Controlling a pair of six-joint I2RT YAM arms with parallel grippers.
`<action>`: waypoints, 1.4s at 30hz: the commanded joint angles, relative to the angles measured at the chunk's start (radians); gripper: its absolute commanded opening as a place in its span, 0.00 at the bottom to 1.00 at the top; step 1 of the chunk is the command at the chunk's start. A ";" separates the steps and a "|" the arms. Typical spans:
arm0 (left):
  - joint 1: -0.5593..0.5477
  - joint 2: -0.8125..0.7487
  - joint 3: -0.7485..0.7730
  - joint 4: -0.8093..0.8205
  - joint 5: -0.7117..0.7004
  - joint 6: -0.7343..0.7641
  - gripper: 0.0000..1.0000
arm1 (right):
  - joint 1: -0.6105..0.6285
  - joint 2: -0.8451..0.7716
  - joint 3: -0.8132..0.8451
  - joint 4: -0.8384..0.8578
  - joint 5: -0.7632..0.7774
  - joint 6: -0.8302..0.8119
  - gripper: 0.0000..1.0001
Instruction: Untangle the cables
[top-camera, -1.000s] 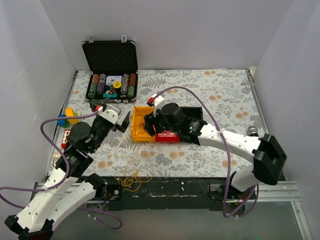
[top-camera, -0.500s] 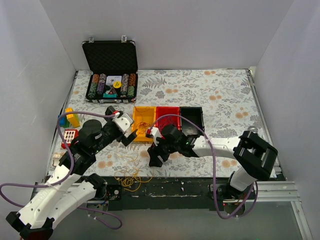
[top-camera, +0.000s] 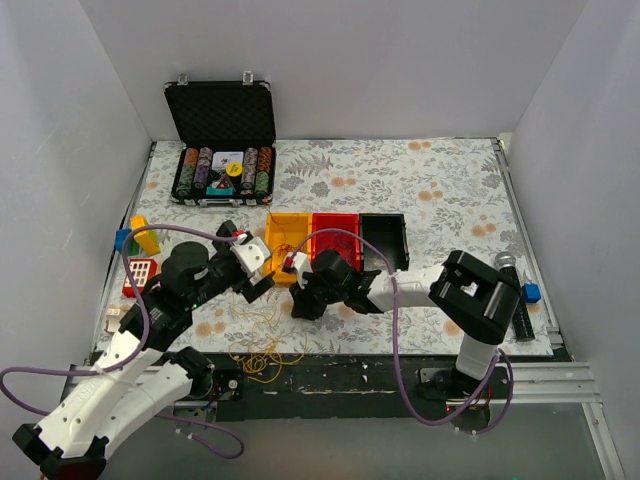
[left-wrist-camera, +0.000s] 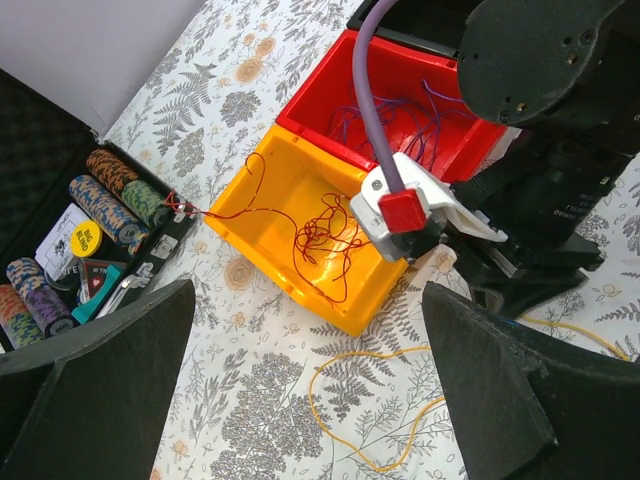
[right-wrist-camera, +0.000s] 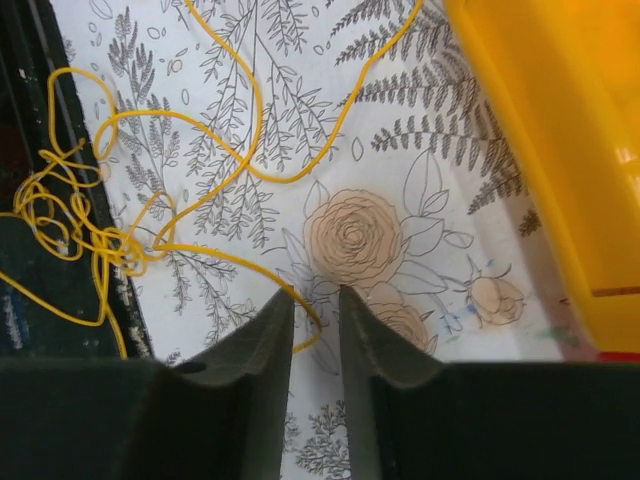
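I'd say this one's past halfway. The cables are mostly split up by colour. A dark red wire (left-wrist-camera: 325, 240) lies curled in the yellow bin (left-wrist-camera: 290, 288), with one end trailing out over the bin's left wall towards the open poker chip case (top-camera: 220, 115). A bunch of purple wires (left-wrist-camera: 400, 115) sits in the red bin (left-wrist-camera: 330, 88) right beside it. The black bin (top-camera: 384, 240) closes that row on the right. The case, upper left in the top view, holds its rows of chips (top-camera: 222, 172) and a few other game pieces.

What's left is the yellow cables (top-camera: 255, 352). They form a loose knot at the bottom middle of the top view, partly over the dark front edge of the table (top-camera: 420, 180), with long loops running up towards the bins.

The right hand (right-wrist-camera: 315, 293) is down on one of those loops. Its fingers are nearly together and the strand runs into the slim gap, but I can't tell if it's actually pinched. The left hand (top-camera: 257, 284) hangs spread wide near the yellow bin's corner, holding nothing.
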 joint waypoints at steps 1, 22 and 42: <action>0.003 -0.016 -0.021 -0.020 0.015 0.023 0.98 | 0.005 -0.027 0.035 0.051 0.065 -0.029 0.13; 0.003 -0.090 -0.116 -0.072 0.062 0.136 0.98 | -0.013 -0.501 0.220 -0.319 0.427 -0.262 0.01; 0.003 -0.090 -0.248 -0.211 0.232 0.411 0.98 | -0.116 -0.561 0.636 -0.409 0.662 -0.351 0.01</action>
